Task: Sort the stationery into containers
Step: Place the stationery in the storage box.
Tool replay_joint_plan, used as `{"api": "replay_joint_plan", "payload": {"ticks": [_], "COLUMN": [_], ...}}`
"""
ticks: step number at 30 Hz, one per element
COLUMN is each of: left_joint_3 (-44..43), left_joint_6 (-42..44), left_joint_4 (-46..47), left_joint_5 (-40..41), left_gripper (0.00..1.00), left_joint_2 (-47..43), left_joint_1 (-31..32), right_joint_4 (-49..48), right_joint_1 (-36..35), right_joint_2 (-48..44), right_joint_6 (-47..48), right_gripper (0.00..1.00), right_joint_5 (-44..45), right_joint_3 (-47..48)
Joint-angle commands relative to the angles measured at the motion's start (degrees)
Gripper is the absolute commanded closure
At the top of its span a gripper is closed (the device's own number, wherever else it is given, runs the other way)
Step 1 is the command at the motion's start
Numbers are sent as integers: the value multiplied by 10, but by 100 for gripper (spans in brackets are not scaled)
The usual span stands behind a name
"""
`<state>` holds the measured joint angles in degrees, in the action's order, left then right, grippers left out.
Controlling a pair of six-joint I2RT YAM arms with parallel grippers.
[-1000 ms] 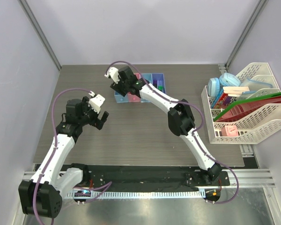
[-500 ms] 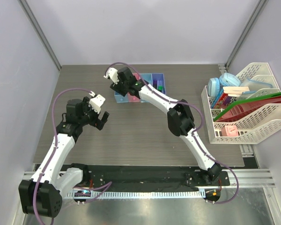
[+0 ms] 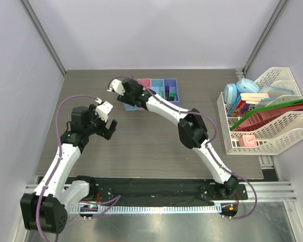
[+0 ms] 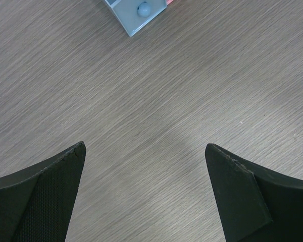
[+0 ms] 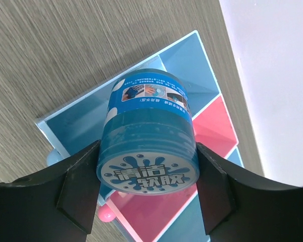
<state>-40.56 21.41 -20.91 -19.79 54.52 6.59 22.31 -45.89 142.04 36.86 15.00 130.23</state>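
Right wrist: right gripper [image 5: 147, 157] clamps blue tub [image 5: 149, 108] above blue bin [image 5: 83, 118].

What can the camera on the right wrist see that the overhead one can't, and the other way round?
Only the right wrist view shows a round blue jar with a printed label, gripped by the right gripper above the row of coloured bins. Only the overhead view shows both whole arms, the open left gripper and the white racks at the side. Both show those bins and the wooden table.
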Motion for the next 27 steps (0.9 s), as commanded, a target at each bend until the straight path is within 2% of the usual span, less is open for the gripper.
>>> {"api": "replay_joint_plan", "payload": {"ticks": [1, 4, 10, 27], "left_joint_3": [-13, -12, -9, -1], "left_joint_6": [-7, -8, -10, -16], "left_joint_4": [3, 4, 7, 12], "left_joint_5": [-17, -20, -24, -39], "left_gripper": [0, 0, 0, 0], "left_joint_2": [-3, -1, -1, 1], "left_joint_1": [-4, -5, -6, -12], "right_joint_4": [-21, -21, -20, -53], "right_joint_1": [-10, -13, -12, -11], "right_joint_2": [-9, -9, -11, -33], "right_joint_6": [52, 59, 65, 81], "right_gripper": [26, 19, 12, 11], "right_joint_5": [56, 60, 64, 87], "right_joint_3": [4, 2, 0, 12]}}
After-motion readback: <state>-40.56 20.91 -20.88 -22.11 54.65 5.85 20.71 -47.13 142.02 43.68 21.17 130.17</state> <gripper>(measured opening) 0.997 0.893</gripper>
